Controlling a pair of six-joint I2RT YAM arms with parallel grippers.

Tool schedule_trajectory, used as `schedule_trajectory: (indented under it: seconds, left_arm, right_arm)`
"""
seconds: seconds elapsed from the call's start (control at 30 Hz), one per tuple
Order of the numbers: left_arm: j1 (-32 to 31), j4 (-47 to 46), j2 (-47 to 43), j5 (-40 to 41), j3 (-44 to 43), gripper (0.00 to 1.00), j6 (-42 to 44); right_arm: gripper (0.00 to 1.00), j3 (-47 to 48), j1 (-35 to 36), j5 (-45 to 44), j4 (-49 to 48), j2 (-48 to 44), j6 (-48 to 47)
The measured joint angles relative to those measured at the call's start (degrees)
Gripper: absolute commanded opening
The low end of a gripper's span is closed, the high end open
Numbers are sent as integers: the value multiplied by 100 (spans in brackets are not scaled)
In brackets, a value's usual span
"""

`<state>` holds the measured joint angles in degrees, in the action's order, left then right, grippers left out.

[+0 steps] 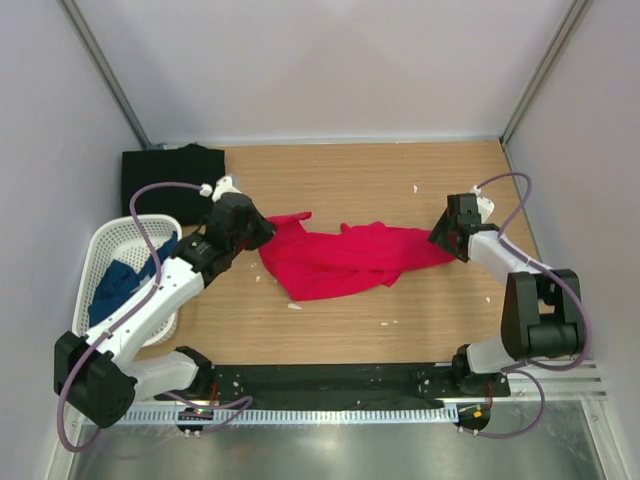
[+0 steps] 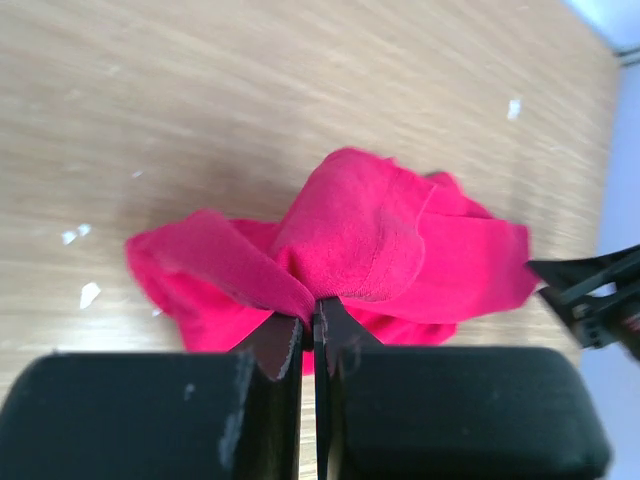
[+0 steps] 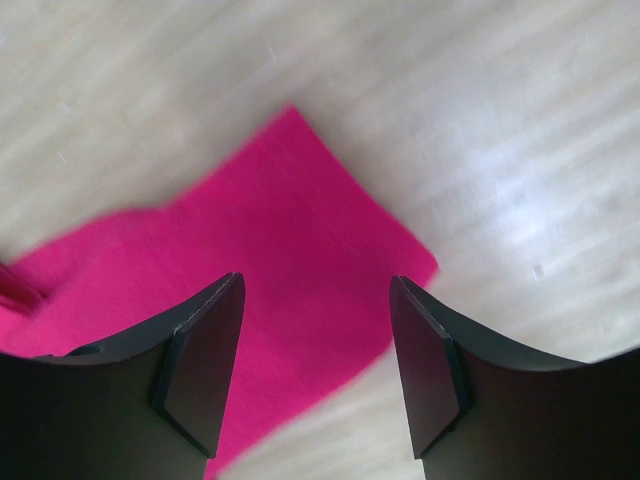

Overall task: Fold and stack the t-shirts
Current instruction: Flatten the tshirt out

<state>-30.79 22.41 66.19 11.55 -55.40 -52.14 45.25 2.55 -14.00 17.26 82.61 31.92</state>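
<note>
work looks early, by my reading. red t-shirt lies rumpled and unfolded in the middle of the worktop. left claw is clamped on a bunched fold at the shirt's left edge. right claw has its jaws apart above the flat right corner, gripping nothing that i can see. black t-shirt sits at the far left corner, seemingly folded. dark blue t-shirt lies heaped in the white mesh basket. left to do, i judge: folding red and blue, then stacking all three.
</note>
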Motion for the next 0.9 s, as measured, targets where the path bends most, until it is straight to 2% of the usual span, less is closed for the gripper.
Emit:
schedule_trajectory:
  seconds: [0.23,0.43,0.6,0.63,0.7,0.73,0.77,0.8,0.9]
  left_arm:
    - [372,424,-7,33,566,0,-299]
    - [616,640,-190,87,581,0,-295]
    - [780,717,-295,87,581,0,-289]
    - [796,723,-299,87,581,0,-286]
    - [811,745,-304,87,584,0,-269]
    - [820,756,-308,85,584,0,-256]
    - [833,767,-310,85,584,0,-234]
    - [852,785,-315,85,581,0,-177]
    - [981,957,-315,70,498,0,4]
  right_arm:
    - [65,1172,0,-136,-280,1080,-350]
    - [65,1368,2,-291,-339,1469,-492]
    - [61,1405,0,-437,-302,1891,-529]
    - [58,1416,2,-470,-293,1980,-531]
    - [46,1478,0,-525,-337,2020,-542]
    - [36,1480,2,-549,-352,2035,-551]
    - [12,1480,2,-568,-367,2061,-514]
    - [2,1491,2,-592,-372,2065,-570]
    - [1,1532,2,-688,-291,2072,-544]
